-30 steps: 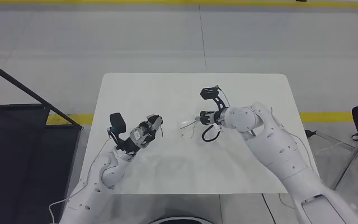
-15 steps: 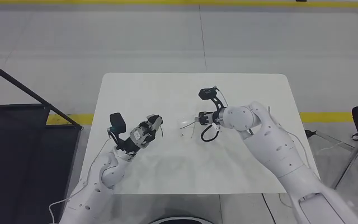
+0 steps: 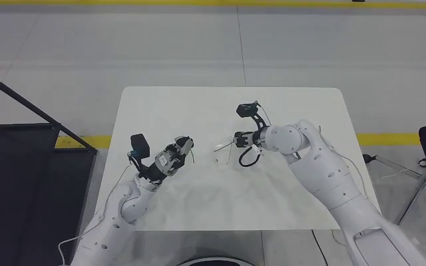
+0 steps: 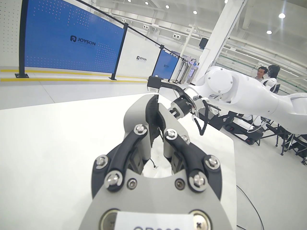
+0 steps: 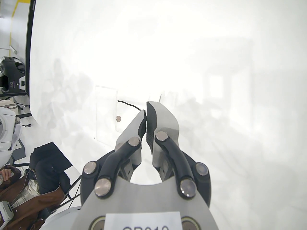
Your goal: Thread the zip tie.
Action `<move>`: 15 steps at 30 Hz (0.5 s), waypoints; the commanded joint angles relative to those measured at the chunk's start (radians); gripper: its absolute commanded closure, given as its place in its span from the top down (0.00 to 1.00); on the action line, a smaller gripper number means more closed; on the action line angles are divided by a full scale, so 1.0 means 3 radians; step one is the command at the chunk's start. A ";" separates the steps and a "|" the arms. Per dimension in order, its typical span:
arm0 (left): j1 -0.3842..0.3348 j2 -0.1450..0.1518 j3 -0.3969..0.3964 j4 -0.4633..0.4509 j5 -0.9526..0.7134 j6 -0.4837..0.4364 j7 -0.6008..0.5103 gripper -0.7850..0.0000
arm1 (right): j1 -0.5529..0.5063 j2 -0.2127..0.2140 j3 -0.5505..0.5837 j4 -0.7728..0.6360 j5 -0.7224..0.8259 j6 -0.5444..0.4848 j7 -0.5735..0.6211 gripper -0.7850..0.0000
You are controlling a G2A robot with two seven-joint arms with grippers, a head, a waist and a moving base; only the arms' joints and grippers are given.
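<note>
**Top view:** Over a white rectangular desk (image 3: 299,193), the left gripper (image 3: 185,146) hangs above the near-left part and the right gripper (image 3: 233,141) near the centre. Their tips face each other w/ a gap btwn them. A thin black zip tie (image 3: 223,147) juts from the right gripper toward the left one and stops short of it.

**Left wrist view:** The left gripper (image 4: 154,104) has its fingers together at the pads, above the desk (image 4: 48,132). A thin black strand (image 4: 153,163) shows below the pads, btwn the fingers; can't tell whether it is pinched. Opposite, the right gripper (image 4: 174,111) points this way.

**Right wrist view:** The right gripper (image 5: 146,107) is clamped on the zip tie (image 5: 128,104), whose free end curves out from the tips over the desk (image 5: 191,48). On the desk beneath lies a clear rectangular plastic sheet (image 5: 105,111) w/ a small brownish speck (image 5: 118,118) on it.
</note>
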 commanded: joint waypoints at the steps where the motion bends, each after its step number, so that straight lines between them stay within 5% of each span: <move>1: 0.0000 0.0000 0.0000 0.0000 0.0000 0.0000 0.0000 0.00 | -0.0030 0.0012 0.0048 -0.0038 0.0004 -0.0008 -0.0041 0.00; 15: 0.0041 -0.0020 0.0043 0.0022 0.0420 0.0364 0.0128 0.00 | -0.0915 0.0274 0.0834 -0.1084 -0.0057 -0.0106 -0.0336 0.00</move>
